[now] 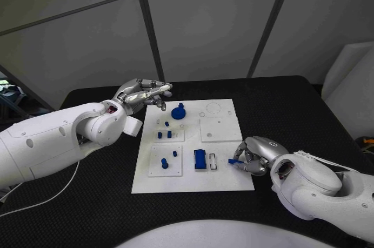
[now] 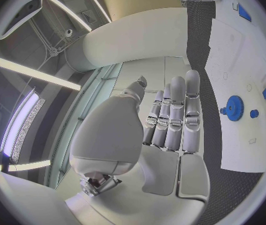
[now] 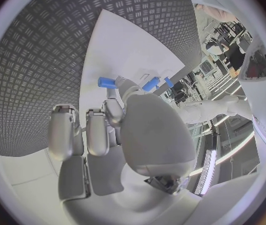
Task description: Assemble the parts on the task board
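Note:
The white task board [image 1: 222, 178] lies mid-table. On it stand a blue gear [image 1: 178, 113], a few small blue pegs [image 1: 164, 134] and a larger blue block [image 1: 200, 159]. My right hand [image 1: 257, 155] hovers over the board's near right edge and pinches a small blue peg [image 1: 234, 161] between thumb and finger; the right wrist view shows the same peg [image 3: 108, 82] at the fingertips above the board [image 3: 127, 45]. My left hand [image 1: 144, 95] is raised by the board's far left corner and holds nothing. In the left wrist view its fingers [image 2: 173, 117] lie straight, with the gear [image 2: 235, 108] beside them.
The black table [image 1: 93, 178] surrounds the board. A white slanted panel [image 1: 351, 80] stands at the right edge. A thin cable [image 1: 47, 196] runs across the table's near left. Another blue peg [image 1: 164, 162] stands on the board's near left plate.

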{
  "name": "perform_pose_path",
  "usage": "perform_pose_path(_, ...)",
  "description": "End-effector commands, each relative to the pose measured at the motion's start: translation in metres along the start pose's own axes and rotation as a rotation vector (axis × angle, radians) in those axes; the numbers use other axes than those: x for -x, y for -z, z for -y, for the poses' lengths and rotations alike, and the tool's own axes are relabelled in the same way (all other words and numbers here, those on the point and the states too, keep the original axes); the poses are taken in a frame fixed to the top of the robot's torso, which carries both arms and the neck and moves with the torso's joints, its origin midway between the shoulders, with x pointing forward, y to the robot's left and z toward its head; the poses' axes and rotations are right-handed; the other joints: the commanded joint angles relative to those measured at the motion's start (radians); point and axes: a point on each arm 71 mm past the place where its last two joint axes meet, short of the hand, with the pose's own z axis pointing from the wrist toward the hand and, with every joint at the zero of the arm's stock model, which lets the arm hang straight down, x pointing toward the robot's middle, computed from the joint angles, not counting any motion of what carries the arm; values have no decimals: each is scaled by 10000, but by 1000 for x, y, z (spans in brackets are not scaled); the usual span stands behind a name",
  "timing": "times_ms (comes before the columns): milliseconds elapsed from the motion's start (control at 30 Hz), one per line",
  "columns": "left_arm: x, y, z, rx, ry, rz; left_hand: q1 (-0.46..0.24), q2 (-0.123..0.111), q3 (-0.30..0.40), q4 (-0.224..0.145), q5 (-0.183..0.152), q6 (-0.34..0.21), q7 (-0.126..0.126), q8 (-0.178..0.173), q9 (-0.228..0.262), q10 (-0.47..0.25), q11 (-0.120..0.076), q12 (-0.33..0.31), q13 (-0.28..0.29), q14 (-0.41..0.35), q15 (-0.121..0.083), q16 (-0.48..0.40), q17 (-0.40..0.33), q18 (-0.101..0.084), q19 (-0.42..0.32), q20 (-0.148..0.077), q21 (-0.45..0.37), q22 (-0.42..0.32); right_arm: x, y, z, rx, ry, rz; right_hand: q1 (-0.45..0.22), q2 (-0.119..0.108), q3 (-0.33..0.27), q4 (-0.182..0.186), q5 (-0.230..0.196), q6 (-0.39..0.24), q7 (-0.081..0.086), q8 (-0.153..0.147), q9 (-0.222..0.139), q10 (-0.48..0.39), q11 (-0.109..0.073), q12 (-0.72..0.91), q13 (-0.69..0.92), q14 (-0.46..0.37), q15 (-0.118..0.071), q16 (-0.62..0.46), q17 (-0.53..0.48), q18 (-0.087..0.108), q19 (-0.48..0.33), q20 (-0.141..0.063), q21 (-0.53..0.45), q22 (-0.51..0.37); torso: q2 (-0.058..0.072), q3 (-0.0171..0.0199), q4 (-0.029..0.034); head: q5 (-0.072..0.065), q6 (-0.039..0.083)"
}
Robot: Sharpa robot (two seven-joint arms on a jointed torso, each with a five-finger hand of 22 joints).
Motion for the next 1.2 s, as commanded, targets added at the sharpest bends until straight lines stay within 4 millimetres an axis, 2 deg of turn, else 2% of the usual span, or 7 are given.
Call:
perform_pose_path(33,-2,0,1,-52,59,-138,61,54,-69,-1,5,-78,6,56,4,-52,15,61,14,-76,-19,52,-13,-128,85,14,-68,-13,6,-1,-6,-24,-1454,686,-268,-115,120,26,-67,186,-97,82,951,111,-8,91,55,655,-52,83,510,-56,95,-21,85,1432,6,5,5,33,17)
perform_pose_path(433,-3,0,2,-62,68,-174,61,54,-69,-1,5,-78,6,56,4,-52,15,61,14,-76,-19,52,-13,-128,85,14,-68,-13,1,-12,-23,193,-2235,443,-854,-351,209,206,177,266,-115,58,1017,199,-22,205,158,675,-65,150,602,-76,152,-40,153,1499,10,5,2,41,12)
perform_pose_path(533,-4,0,2,-64,75,-195,61,54,-69,-1,5,-78,6,56,4,-52,15,61,14,-76,-19,52,-13,-128,85,14,-68,-13,-6,-18,-26,27,-2149,-211,-1158,-390,126,355,409,320,-125,56,1043,300,-26,413,318,714,-63,285,782,-108,237,-39,257,1594,23,-6,15,40,6)
perform_pose_path(567,-4,0,2,-64,76,-199,61,54,-69,-1,5,-78,6,56,4,-52,15,61,14,-76,-19,52,-13,-128,85,14,-68,-13,-8,-19,-27,5,-2125,-324,-1232,-411,83,371,648,368,-149,72,1065,393,-47,616,470,755,-79,427,968,-147,349,-49,392,1715,23,-1,9,49,6)
perform_pose_path(633,-5,0,2,-65,79,-208,61,54,-69,-1,5,-78,6,56,4,-52,15,61,14,-76,-19,52,-13,-128,85,14,-68,-13,-10,-22,-28,-52,-2046,-560,-1283,-426,40,370,779,409,-170,84,1091,426,-63,683,525,772,-94,488,1046,-165,400,-59,455,1771,17,12,4,69,-5)
perform_pose_path(1033,-6,0,2,-46,86,-240,61,54,-69,-1,5,-78,6,56,4,-52,15,61,14,-76,-19,52,-13,-128,85,14,-68,-13,-20,-31,-31,-314,-1572,-1323,-1847,-469,-382,617,815,635,-249,182,1266,498,-124,775,624,780,-139,567,1147,-176,431,-101,499,1817,14,18,-17,92,-48)
perform_pose_path(1200,-6,0,2,-31,94,-265,105,74,-103,-6,7,-96,13,67,4,-82,21,87,18,-85,-15,56,-24,-128,89,17,-82,-25,-21,-33,-34,-291,-1545,-1359,-2053,-459,-578,722,858,710,-281,221,1344,542,-149,840,684,781,-161,586,1172,-183,450,-122,525,1842,6,16,-3,74,-63)
